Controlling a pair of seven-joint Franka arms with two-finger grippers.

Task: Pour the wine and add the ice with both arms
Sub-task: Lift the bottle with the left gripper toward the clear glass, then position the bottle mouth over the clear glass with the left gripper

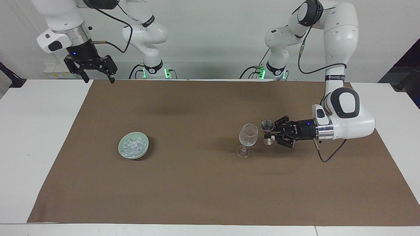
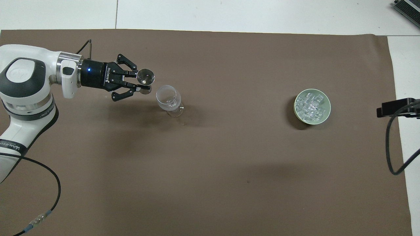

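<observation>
Facing view, read from the right arm's end of the table to the left arm's end. The right gripper is held high over the side edge of the brown mat at the right arm's end, about midway along it; its fingers are spread wide and nothing is carried, so this arm is judged to be waiting. On the mat a pale green bowl is seen, and the ice lies heaped inside it, apparently untouched. Well apart from the bowl, toward the left arm's end, a clear stemmed wine glass stands upright on its foot. Just beside the glass, a small metal measuring cup, double-ended like a jigger, is pinched at its narrow waist between the pressed-together fingertips of the left gripper. The cup is held upright, its mouth level with the rim of the glass and not yet tipped over it.

In the overhead view the cup is shown beside the glass rather than over its bowl. Whether any liquid is present in the cup or the glass cannot be told.

Progress, as judged: the pouring vessel has been brought up to the glass, but the pour itself is not seen as done. Tipping the cup and moving ice from the bowl to the glass remain.
</observation>
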